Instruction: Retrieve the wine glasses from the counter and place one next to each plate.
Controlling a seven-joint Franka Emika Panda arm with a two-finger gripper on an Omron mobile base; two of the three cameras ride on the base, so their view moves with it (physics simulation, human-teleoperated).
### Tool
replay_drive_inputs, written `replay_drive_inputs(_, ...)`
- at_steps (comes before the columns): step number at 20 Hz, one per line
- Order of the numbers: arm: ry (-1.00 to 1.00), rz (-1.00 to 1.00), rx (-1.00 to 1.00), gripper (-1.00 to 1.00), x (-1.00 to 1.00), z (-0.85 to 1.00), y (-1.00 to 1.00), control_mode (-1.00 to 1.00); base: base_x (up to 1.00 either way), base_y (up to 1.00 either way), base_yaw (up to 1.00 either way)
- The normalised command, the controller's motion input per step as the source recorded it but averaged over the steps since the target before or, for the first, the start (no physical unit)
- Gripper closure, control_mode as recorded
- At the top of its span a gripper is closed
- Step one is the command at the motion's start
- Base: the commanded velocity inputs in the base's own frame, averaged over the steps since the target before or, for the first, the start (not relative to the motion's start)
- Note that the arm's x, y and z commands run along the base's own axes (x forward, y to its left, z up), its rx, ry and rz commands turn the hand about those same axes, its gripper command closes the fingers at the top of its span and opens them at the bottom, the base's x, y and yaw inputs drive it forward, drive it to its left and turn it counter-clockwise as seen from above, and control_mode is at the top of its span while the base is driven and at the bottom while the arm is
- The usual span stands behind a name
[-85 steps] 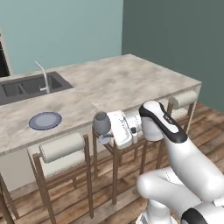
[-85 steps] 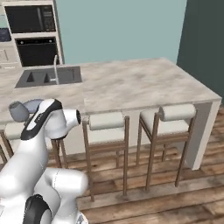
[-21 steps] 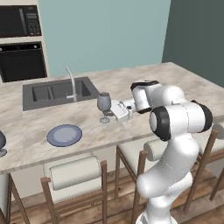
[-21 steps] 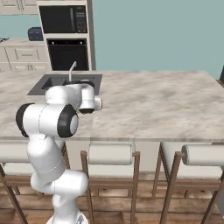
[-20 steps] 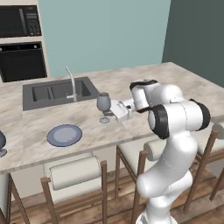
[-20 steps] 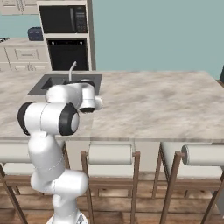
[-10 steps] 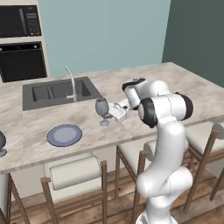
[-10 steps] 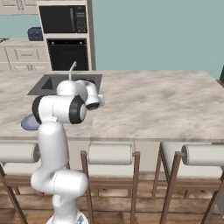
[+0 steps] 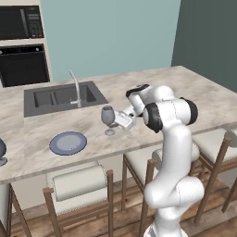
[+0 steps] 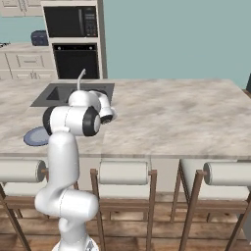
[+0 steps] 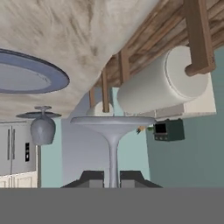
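- A white robot arm reaches over a marble-topped island (image 9: 194, 99), with its gripper (image 9: 121, 121) low above the near part of the top.
- The gripper is pinched narrow on the stem of a wine glass (image 9: 108, 118); in the hand view the two dark fingertips (image 11: 93, 178) sit tight on either side of the thin stem (image 11: 113, 162).
- The glass is upright, smoky grey-blue, and its round foot (image 11: 113, 122) is held in the air above the stone.
- A flat round grey-blue plate (image 9: 68, 142) lies on the island to the left of the held glass, near it but apart.
- In the right base view the same plate (image 10: 35, 136) peeks out past the arm's left side.
- A second glass (image 9: 2, 152) stands at the far left edge of the left base view, on the island, left of the plate and apart from it.
- In the hand view this second glass (image 11: 42, 126) appears beyond the plate (image 11: 26, 78), and that view is rolled so the island top runs across the upper part of the picture.
- A dark sink (image 9: 64, 98) with a curved faucet (image 9: 75, 88) is set into the island on the far side of the glass.
- Wooden stools with cream padded backs (image 9: 77, 183) line the near side of the island.
- A black wall oven and microwave (image 10: 75, 40) stand against the teal far wall.
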Motion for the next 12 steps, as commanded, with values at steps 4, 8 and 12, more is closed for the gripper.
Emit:
replay_drive_inputs(4,0.0,0.0,0.01,1.0,-0.04,-0.02,0.21,-1.0,0.0,0.0,0.0)
replay_drive_inputs(8,0.0,0.0,0.02,1.0,-0.01,0.0,0.17,-1.0,0.0,0.0,0.0)
replay_drive_inputs(12,0.0,0.0,0.0,1.0,0.0,-0.1,0.05,-1.0,0.0,0.0,0.0)
